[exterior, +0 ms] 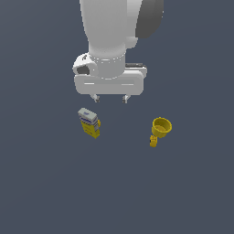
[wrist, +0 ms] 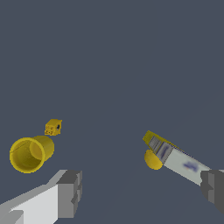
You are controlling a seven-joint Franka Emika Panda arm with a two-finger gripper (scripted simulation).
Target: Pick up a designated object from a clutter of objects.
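Exterior view. We see the white arm entering from the top centre of the frame and ending in the pincer, whose two short fingertips point down, spread apart, with nothing between them; we read the pincer as released. The table fills the whole frame as a flat, even slate-blue field. We can make out no edge, wall or other feature of the room.

The yellow box lies just left of centre, below the pincer's left-hand fingertip and apart from it. Its grey-white end points to the upper left, a blue-and-white label band follows, and the yellow body runs to the lower right. The yellow mug stands well apart from the box, at the centre right of the frame, with its mouth showing and a small yellow block to its lower left.

Wrist view. The same plain slate-blue table fills the picture behind the things. The two grey finger pads appear at opposite lower corners, wide apart. The box lies beside the lower-right pad; we cannot tell whether it touches the pad. A rounded yellow shape shows just beside the box's yellow end, and we cannot tell what it is. The mug shows its open mouth at the centre left, and a small yellow speckled block lies near it.
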